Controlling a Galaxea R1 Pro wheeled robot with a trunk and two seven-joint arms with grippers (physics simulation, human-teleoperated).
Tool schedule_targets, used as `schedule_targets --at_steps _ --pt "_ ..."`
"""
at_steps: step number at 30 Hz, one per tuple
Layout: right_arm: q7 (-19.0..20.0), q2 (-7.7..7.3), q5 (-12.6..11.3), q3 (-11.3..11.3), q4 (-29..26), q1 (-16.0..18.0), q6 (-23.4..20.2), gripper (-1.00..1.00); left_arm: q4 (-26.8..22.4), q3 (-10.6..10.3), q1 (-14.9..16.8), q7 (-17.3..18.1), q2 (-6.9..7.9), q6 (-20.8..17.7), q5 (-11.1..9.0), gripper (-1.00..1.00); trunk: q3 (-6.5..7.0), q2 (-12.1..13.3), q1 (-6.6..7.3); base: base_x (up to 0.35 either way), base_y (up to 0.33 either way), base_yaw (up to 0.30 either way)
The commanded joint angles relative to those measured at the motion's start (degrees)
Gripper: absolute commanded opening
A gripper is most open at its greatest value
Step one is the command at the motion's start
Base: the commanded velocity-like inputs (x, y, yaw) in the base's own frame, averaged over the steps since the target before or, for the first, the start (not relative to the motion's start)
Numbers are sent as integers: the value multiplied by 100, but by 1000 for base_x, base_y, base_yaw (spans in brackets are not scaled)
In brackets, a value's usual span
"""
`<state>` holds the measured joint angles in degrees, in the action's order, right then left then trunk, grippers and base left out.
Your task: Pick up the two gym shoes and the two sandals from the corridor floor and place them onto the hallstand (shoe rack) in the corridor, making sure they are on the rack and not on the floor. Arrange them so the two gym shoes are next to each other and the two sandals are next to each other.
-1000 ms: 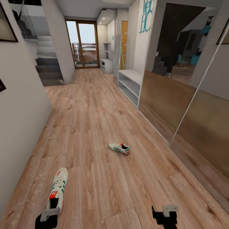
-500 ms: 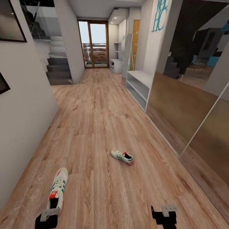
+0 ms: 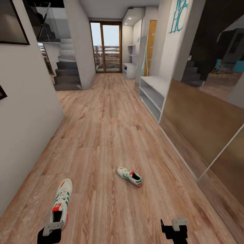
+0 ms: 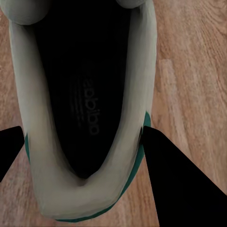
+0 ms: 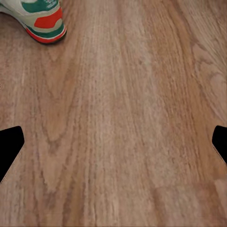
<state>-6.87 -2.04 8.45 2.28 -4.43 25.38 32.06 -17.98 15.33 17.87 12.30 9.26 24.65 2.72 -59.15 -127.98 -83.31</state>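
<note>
A long corridor floor [image 3: 112, 135] of light brown wood planks is seen from the head view. A white wall [image 3: 23, 112] runs along its left side. A big mirrored wall [image 3: 206, 112] runs along its right side. Beyond the mirror, the pale grey hallstand [image 3: 153, 93] is set against the right wall. Two open shelves are seen in it, and nothing can be made out inside them. Grey stairs [image 3: 67, 73] are seen far off on the left, and a glass door [image 3: 105, 47] at the far end.

One gym shoe [image 3: 61, 202] is held by its heel in the left gripper [image 3: 51, 230]. In the left wrist view the two dark fingers [image 4: 177, 184] are set well apart on both sides of the heel. The other gym shoe [image 3: 130, 176] is lying on the floor in the middle, well apart from the walls.

The right gripper [image 3: 176, 227] is seen low over bare floor. Its fingers [image 5: 10, 144] are spread wide and nothing is held. Plenty of open floor is left around both shoes.
</note>
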Motion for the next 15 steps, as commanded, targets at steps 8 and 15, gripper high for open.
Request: schedule_targets --at_steps 8,15 --pt "-33 1 61 21 4 2 11 100 5 55 6 35 -3 14 36 -100 -4 -2 -2 242 -173 272" --pt "-33 1 61 24 4 2 11 100 5 57 6 35 -3 13 36 -100 -4 -2 -2 241 -173 277"
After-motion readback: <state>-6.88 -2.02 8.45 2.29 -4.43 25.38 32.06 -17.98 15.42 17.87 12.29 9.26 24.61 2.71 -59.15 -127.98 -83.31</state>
